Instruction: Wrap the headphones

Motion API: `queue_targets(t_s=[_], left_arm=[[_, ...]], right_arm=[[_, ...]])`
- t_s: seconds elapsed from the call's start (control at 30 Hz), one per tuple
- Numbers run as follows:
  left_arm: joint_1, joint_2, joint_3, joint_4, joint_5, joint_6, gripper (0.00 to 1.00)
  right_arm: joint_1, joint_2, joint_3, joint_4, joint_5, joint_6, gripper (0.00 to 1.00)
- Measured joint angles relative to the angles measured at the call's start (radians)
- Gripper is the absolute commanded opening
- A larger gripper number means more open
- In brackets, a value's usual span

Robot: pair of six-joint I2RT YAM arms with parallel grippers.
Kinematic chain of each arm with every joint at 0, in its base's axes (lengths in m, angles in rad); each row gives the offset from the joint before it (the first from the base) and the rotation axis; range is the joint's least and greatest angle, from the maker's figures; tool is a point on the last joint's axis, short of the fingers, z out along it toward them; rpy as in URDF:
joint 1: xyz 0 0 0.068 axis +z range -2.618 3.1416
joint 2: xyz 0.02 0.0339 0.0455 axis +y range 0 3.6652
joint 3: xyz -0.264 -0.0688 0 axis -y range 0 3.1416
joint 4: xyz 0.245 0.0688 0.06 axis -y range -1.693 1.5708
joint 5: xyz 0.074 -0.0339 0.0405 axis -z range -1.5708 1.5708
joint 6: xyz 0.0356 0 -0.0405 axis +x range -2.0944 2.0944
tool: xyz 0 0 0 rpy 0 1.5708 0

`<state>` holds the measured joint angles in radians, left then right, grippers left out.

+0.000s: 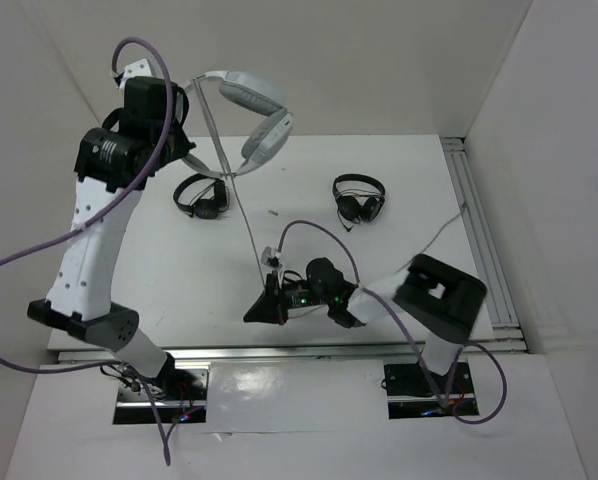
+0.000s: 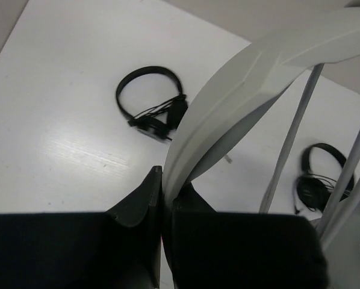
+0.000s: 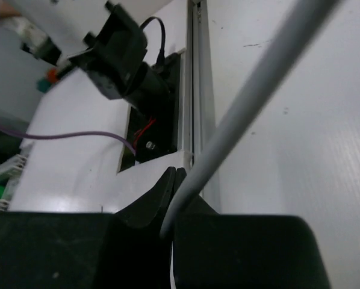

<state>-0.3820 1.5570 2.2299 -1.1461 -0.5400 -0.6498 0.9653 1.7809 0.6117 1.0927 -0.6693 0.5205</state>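
The white headphones hang in the air at the back left, band at the left and earcups at the right. My left gripper is raised and shut on the wide white band; in the left wrist view the band runs up out of the closed gripper. The thin grey cable stretches taut from the headphones down to my right gripper, low over the table near the front. In the right wrist view that gripper is shut on the cable.
Two small black headphones lie on the white table: one at back left, one at back centre-right. A metal rail runs along the table's right edge. White walls enclose the back and sides.
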Motion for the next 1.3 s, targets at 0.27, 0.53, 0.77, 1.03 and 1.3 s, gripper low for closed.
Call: queue_targets(t_s=[0.27,0.53,0.77,1.03,1.3], left_arm=[[0.143,0.065,-0.271,0.025,0.005,0.024,0.00],[0.089,0.056,-0.581,0.093,-0.008,0.122,0.00],[-0.064,-0.006,-0.776,0.098,-0.009,0.159,0.00],[-0.359,-0.273,-0.906,0.191,0.024,0.140,0.00],[-0.489,-0.480,-0.904,0.257,0.034,0.097,0.00]], right_arm=[[0.407,-0.505,0.061,-0.521,0.433,-0.299,0.00],[0.514,-0.568,0.418,-1.135,1.067,-0.574,0.00],[0.401,-0.469,0.744,-1.286,1.509,-0.874,0.00],[0.039,-0.382,0.869,-1.289,1.495,-1.036,0.00],[-0.163,-0.319,0.975,-1.358,1.254,-1.006,0.00]])
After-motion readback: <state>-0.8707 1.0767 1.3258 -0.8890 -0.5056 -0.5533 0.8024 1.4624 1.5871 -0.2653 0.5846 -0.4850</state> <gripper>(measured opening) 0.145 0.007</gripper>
